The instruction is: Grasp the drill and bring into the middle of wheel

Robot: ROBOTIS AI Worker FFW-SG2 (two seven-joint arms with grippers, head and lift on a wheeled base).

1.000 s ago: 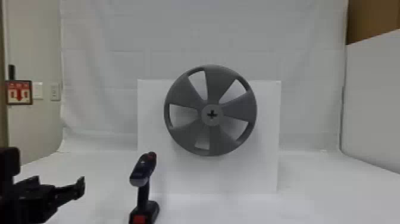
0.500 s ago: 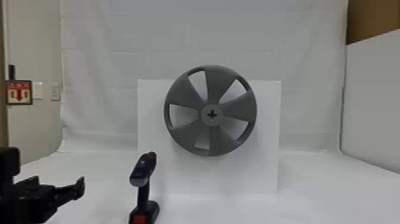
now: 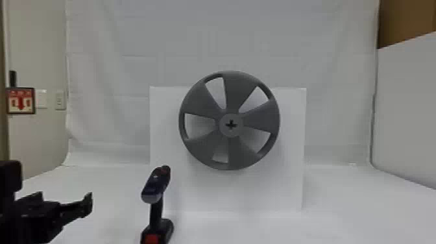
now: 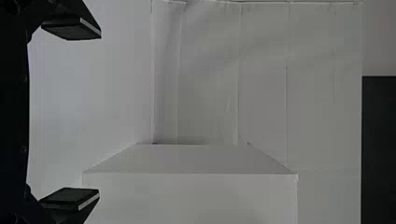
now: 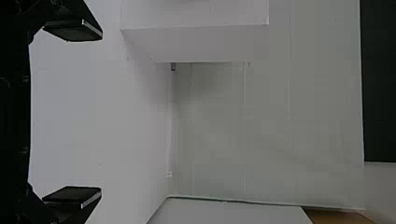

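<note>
Drill (image 3: pixel 156 211): base cut off at head view's bottom.

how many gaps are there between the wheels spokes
5 gaps in the wheel, around its hub: one upper left, one upper right, one left, one lower right, one bottom.

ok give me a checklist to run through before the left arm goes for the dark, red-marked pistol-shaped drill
1. Left black two-fingered end effector open: ok, fingers apart, nothing between them.
2. Drill upright: ok, handle stands below the body.
3. Drill gripped: not ok, a gap separates it from the end effector at its left.
4. End effector level with the drill's handle in depth: cannot tell.
5. Round grey five-spoked wheel unobstructed: ok, its cross-marked hub is in plain sight.
6. Drill at the hub: not ok, it's lower and left.
</note>
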